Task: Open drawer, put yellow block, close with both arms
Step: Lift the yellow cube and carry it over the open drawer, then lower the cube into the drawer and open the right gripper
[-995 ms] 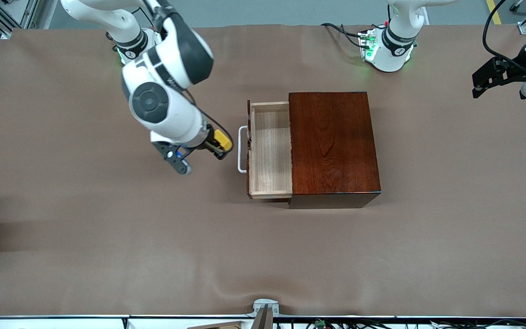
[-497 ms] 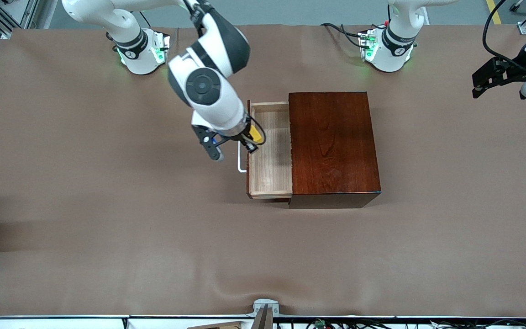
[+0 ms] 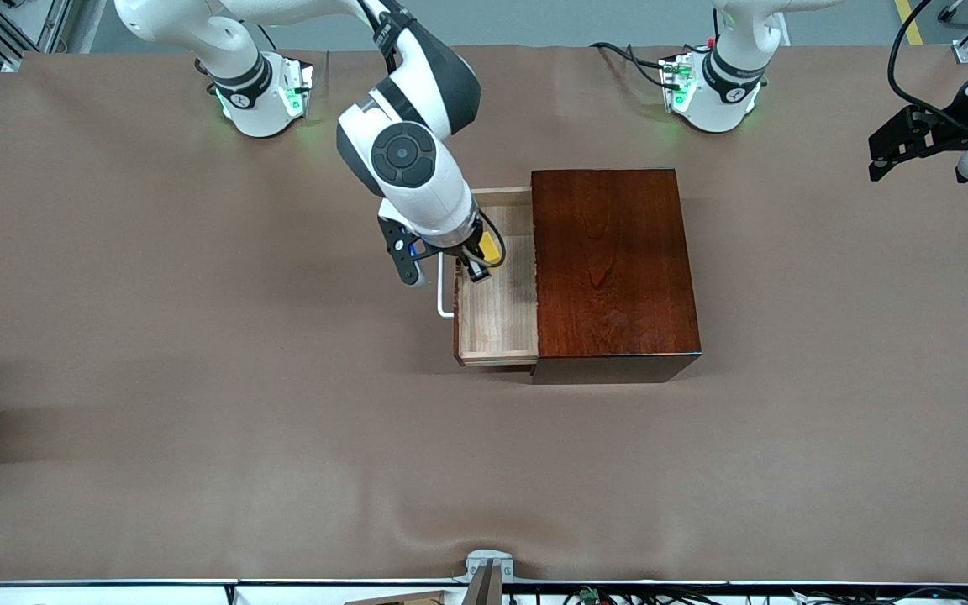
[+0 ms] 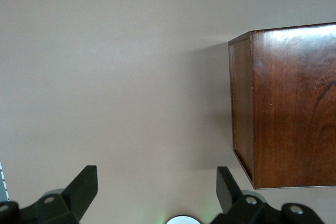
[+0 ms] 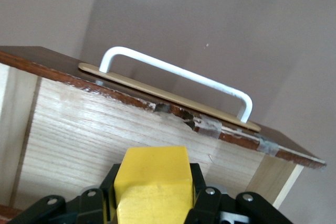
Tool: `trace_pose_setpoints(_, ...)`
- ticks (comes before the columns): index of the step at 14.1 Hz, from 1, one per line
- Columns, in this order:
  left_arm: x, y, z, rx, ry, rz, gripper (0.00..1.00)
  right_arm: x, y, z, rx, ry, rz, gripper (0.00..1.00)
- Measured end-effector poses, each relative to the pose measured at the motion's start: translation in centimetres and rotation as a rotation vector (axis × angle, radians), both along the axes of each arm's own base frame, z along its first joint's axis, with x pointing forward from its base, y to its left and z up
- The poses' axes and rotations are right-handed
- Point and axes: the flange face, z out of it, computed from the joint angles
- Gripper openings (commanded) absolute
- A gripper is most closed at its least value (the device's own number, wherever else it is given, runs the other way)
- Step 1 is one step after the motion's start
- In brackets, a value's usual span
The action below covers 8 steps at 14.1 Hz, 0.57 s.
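Observation:
The drawer (image 3: 501, 319) stands pulled out of the dark reddish-brown box (image 3: 610, 269), toward the right arm's end of the table. Its pale wood floor is bare and its white bar handle (image 3: 444, 294) (image 5: 178, 74) faces outward. My right gripper (image 3: 484, 256) (image 5: 153, 192) hangs over the open drawer, just inside its front panel, shut on the yellow block (image 3: 490, 246) (image 5: 152, 182). My left gripper (image 3: 900, 151) (image 4: 156, 187) waits open and empty above the table's edge at the left arm's end, with the box's corner (image 4: 283, 108) in its wrist view.
The brown cloth-covered table (image 3: 198, 378) stretches around the box. Both green-lit arm bases (image 3: 261, 92) (image 3: 711, 92) stand along its edge farthest from the front camera. A small metal fitting (image 3: 488, 567) sits at the edge nearest that camera.
My right arm has carried the yellow block from beside the handle, over the drawer's front panel, to above the drawer's inside. The left arm has not moved.

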Motion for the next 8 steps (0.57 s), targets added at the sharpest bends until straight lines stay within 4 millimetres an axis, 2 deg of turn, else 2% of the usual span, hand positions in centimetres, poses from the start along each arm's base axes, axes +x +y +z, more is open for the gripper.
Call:
trace_pose_setpoints(5,0.1,0.0,-0.1,0.000,0.002,0.000,1.00,-1.3,2.5,-4.4,-0.030,0.020,-0.071,0.00)
trace_pose_setpoints(8,0.0,-0.2,-0.1,0.000,0.002,-0.004,1.00,-1.3,2.6,-5.3,-0.040,0.028,-0.082,0.00)
